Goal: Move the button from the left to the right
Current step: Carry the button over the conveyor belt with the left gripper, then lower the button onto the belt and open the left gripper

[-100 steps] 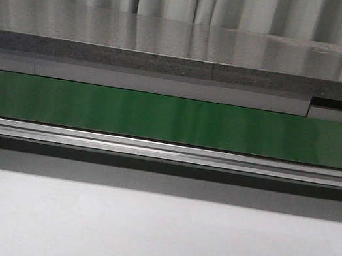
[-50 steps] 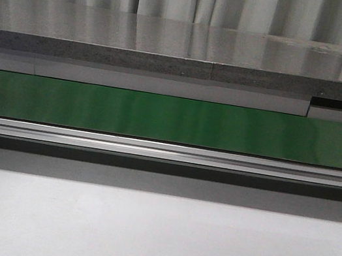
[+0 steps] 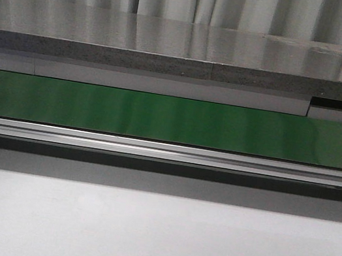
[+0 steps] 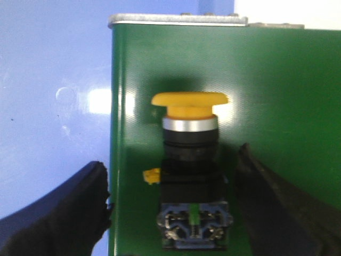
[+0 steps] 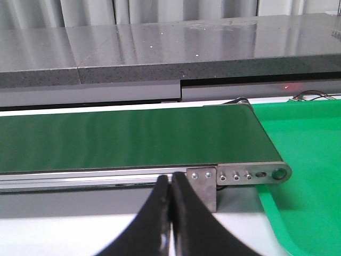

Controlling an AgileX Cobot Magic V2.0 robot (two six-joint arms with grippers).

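The button [image 4: 191, 160] lies on its side on the green conveyor belt [image 4: 277, 96] in the left wrist view, near the belt's end. It has a yellow cap [image 4: 189, 101], a silver ring and a dark blocky body. My left gripper [image 4: 171, 162] is open, with one black finger on each side of the button's body and a gap to each. My right gripper [image 5: 171, 181] is shut and empty, low in front of the belt's metal side rail [image 5: 106, 176]. The front view shows neither the button nor a gripper.
The belt [image 3: 172, 118] runs across the front view behind an aluminium rail [image 3: 166, 152], with a grey stone ledge [image 3: 184, 51] behind it. A green tray surface [image 5: 309, 160] lies past the belt's right end. A blue-lit surface [image 4: 53, 80] borders the belt's left end.
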